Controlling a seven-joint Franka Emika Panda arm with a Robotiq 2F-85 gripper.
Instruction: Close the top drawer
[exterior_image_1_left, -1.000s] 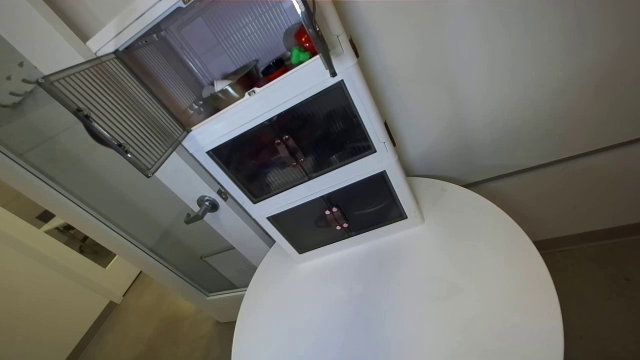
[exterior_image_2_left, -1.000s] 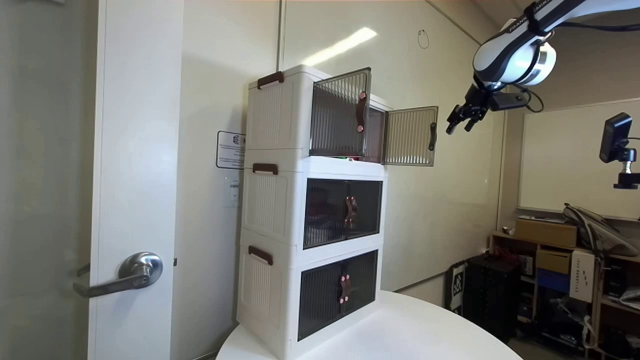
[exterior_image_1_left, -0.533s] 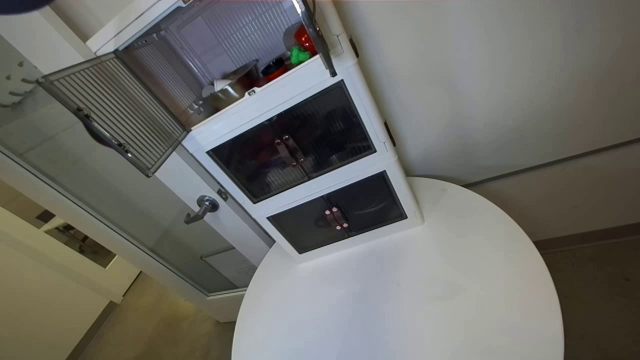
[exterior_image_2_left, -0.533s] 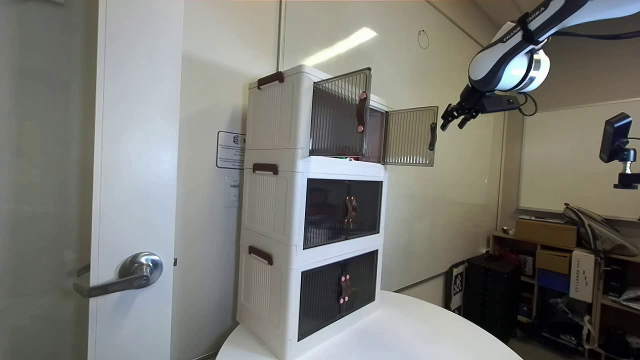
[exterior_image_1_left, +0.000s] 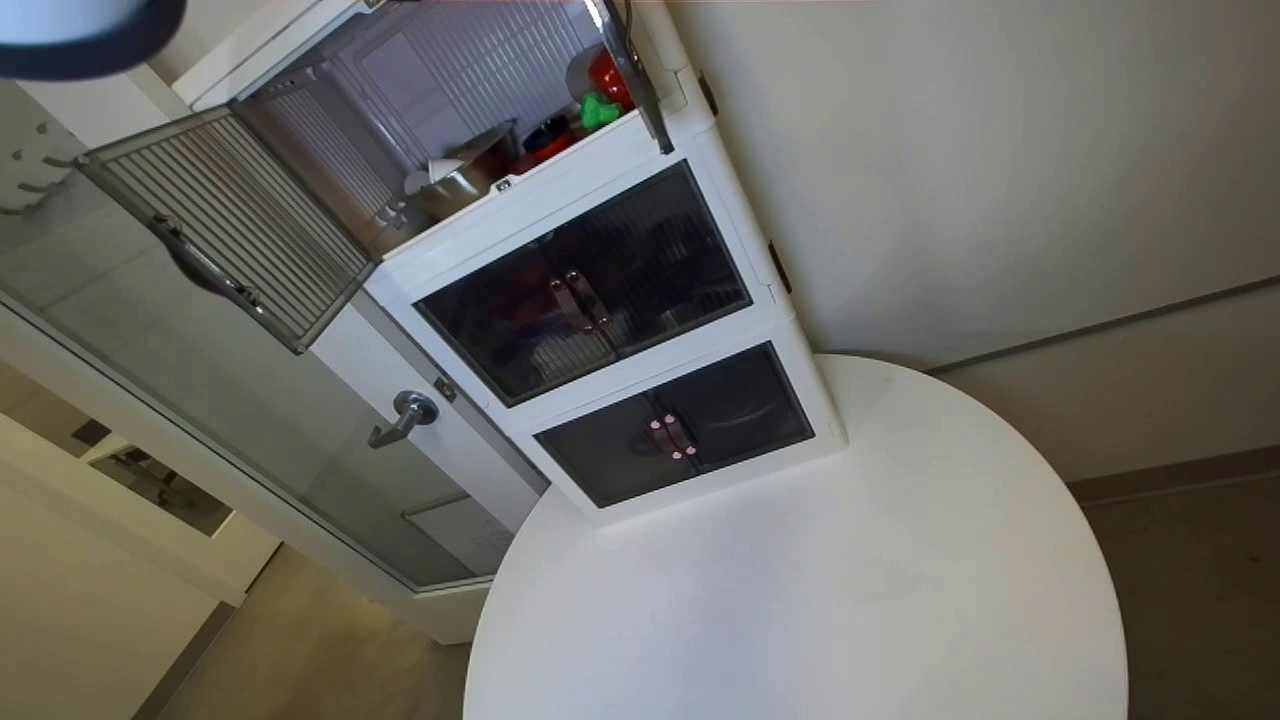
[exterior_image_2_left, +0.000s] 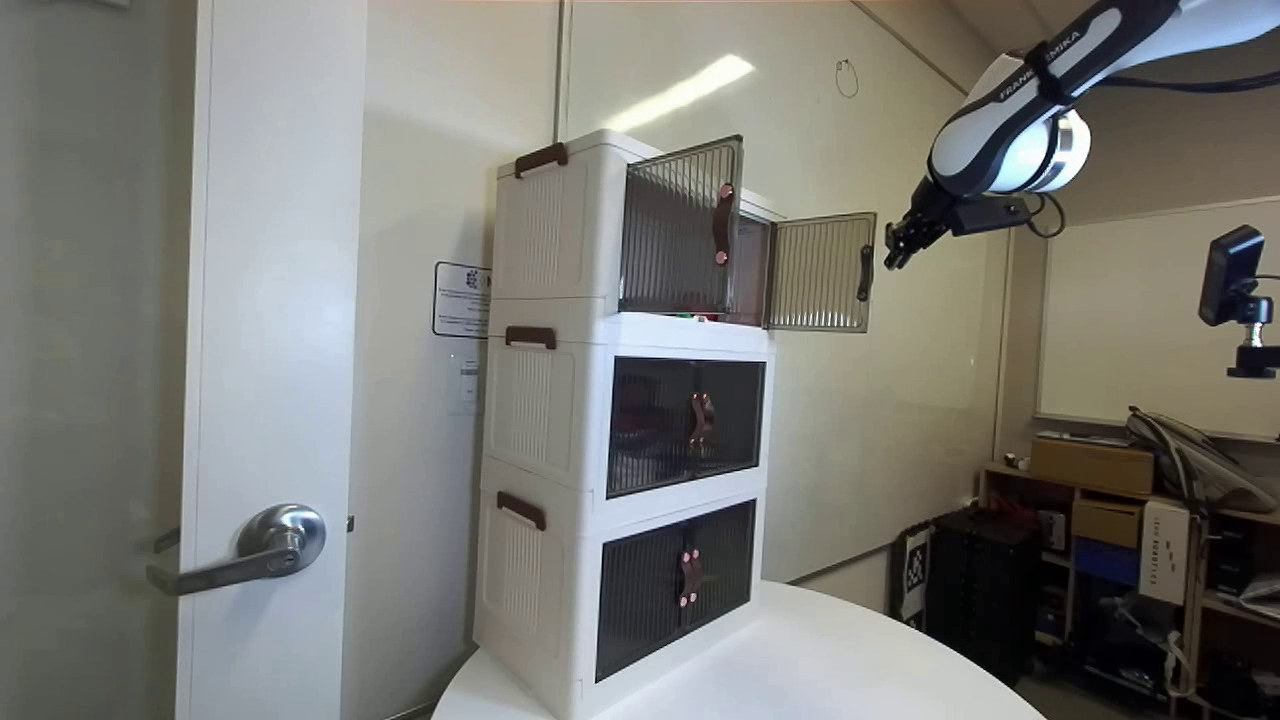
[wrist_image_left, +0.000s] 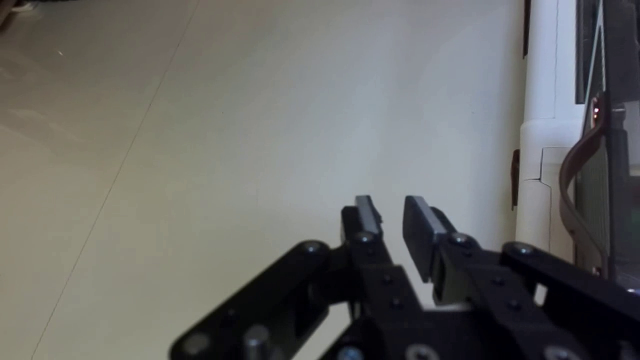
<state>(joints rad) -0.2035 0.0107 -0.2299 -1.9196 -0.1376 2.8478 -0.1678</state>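
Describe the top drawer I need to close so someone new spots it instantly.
On the white table stands a stack of three white units. The top drawer is the uppermost one, with two ribbed see-through doors. Unlike the middle unit and bottom unit, both shut behind dark fronts, its doors stand swung open, baring a green item inside.

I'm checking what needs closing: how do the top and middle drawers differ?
The top drawer stands open, its doors swung out; the middle drawer is shut. The top drawer's green object shows plainly; the middle drawer's dark fronts dim what lies inside. Both are white-framed, with brown handles.
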